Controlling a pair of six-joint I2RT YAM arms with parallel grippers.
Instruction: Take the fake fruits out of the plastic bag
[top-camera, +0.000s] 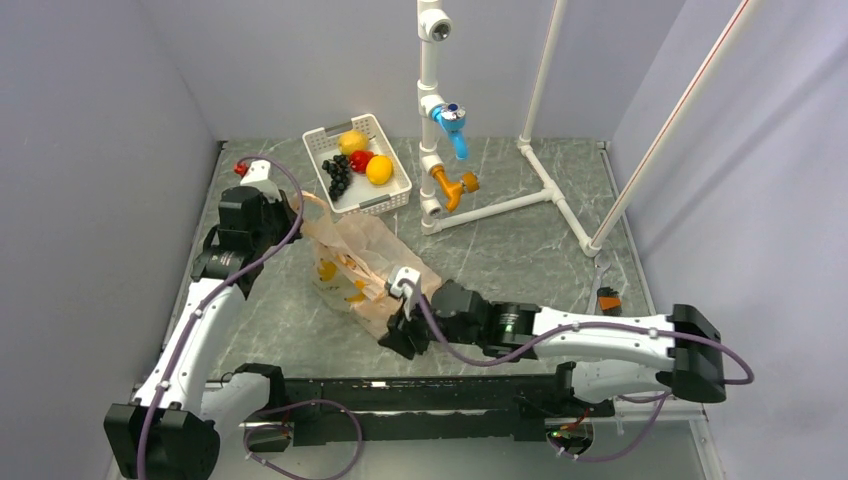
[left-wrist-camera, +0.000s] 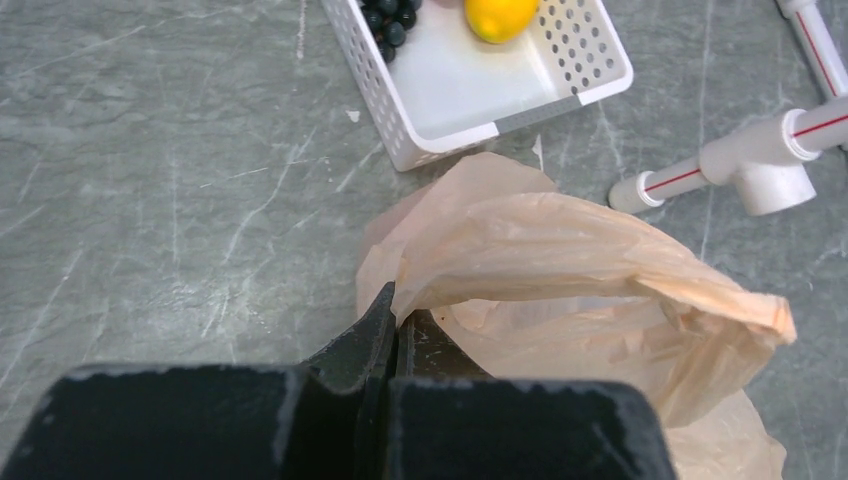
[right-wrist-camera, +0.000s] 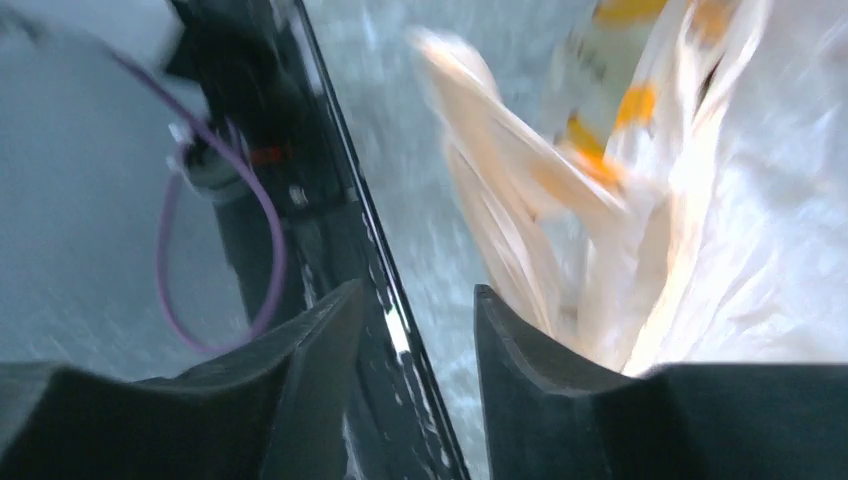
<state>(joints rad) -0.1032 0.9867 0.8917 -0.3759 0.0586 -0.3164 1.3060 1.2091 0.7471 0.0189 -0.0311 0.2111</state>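
Observation:
The peach-orange plastic bag (top-camera: 360, 255) is held up by my left gripper, its mouth up. My left gripper (top-camera: 300, 210) is shut on the bag's rim (left-wrist-camera: 470, 215), pinching the thin film at its fingertips (left-wrist-camera: 398, 312). My right gripper (top-camera: 400, 335) is at the bag's near end, open, with nothing between its fingers (right-wrist-camera: 418, 290); the bag (right-wrist-camera: 640, 200) is just right of them, blurred. A red apple (top-camera: 361, 160) sits in the white basket (top-camera: 395, 190). I cannot tell what is inside the bag.
The white basket (left-wrist-camera: 400, 150) also holds a yellow lemon (left-wrist-camera: 500, 15), an orange fruit (top-camera: 379, 170) and black grapes (top-camera: 338, 175). A white pipe frame (top-camera: 500, 205) with blue and orange valves stands right of the basket. The black base rail (right-wrist-camera: 330, 200) runs by my right fingers.

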